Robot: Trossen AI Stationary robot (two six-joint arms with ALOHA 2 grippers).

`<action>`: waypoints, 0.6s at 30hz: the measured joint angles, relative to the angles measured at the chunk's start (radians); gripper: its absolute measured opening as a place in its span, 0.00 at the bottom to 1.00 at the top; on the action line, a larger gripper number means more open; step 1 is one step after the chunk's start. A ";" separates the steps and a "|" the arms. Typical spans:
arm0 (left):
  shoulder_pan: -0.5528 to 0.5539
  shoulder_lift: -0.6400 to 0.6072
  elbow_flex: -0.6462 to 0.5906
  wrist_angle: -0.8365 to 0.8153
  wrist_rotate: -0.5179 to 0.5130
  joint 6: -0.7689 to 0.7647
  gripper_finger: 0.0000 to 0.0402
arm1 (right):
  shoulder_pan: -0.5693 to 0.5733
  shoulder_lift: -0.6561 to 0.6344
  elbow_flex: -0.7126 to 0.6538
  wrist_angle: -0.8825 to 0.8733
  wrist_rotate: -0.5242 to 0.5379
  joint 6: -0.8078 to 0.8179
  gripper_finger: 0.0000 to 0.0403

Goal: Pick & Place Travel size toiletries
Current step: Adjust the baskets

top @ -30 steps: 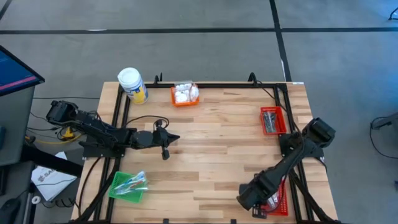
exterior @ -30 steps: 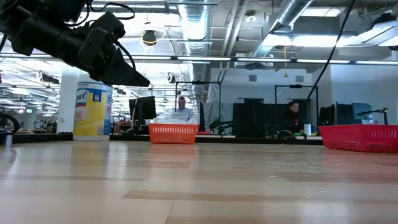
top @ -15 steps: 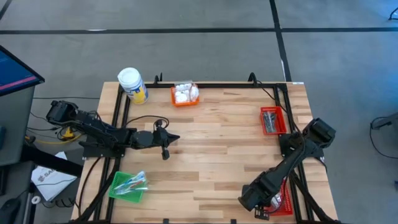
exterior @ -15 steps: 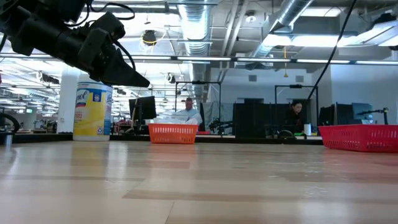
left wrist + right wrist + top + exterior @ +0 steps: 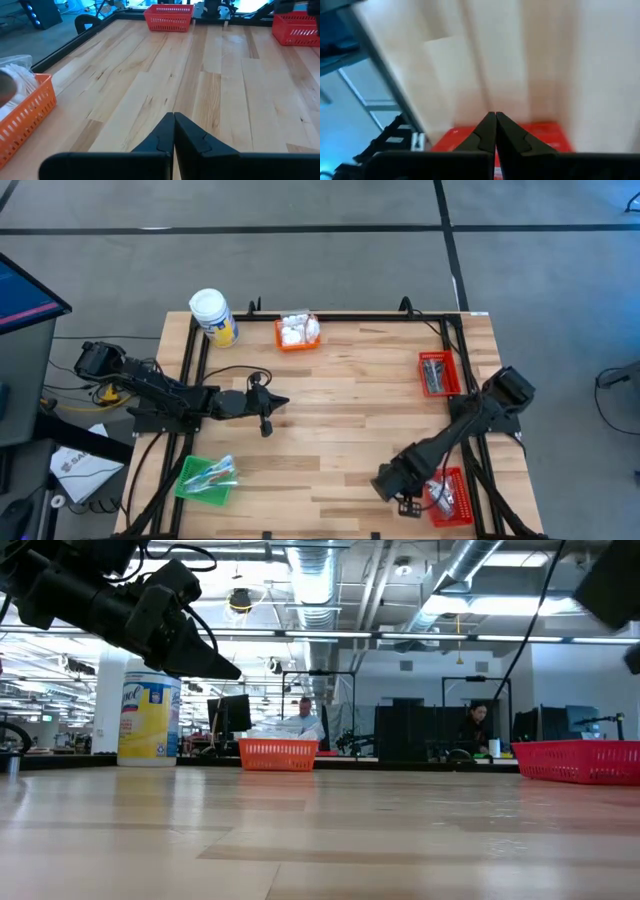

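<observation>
The travel size toiletries lie in mesh baskets. White packets [image 5: 294, 330] fill an orange basket [image 5: 297, 343] at the far edge. Dark sachets [image 5: 433, 372] lie in a red basket [image 5: 424, 360] at the right. Clear-wrapped sticks [image 5: 215, 473] are in a green basket [image 5: 192, 482] at the near left. Silvery items [image 5: 443, 496] are in a red basket [image 5: 452, 513] at the near right. My right gripper [image 5: 392, 483] is shut, points down and hangs just left of that basket with nothing between its fingers [image 5: 495, 116]. My left gripper [image 5: 283, 402] hovers shut over the table's left half.
A white-lidded jar with a yellow label [image 5: 212, 315] stands at the far left corner. Bare wood [image 5: 350, 430] lies between the baskets in the table's middle. A black frame [image 5: 330, 318] runs along the table's edges. In the low view, people sit at desks in the room behind.
My right gripper has shifted slightly beside the near-right red basket toward the table's far side, staying shut and pointing down. The basket now shows more fully beside it. In the low view a dark part of the right arm has come in at the upper right.
</observation>
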 joint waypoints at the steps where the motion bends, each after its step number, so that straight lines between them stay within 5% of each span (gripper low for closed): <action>1: 0.000 0.000 0.000 0.000 0.000 0.000 0.00 | -0.005 0.000 0.000 -0.019 0.005 -0.003 0.00; 18: 0.000 0.000 0.000 0.000 0.000 0.000 0.00 | 0.071 0.000 -0.120 -0.011 -0.101 0.133 0.00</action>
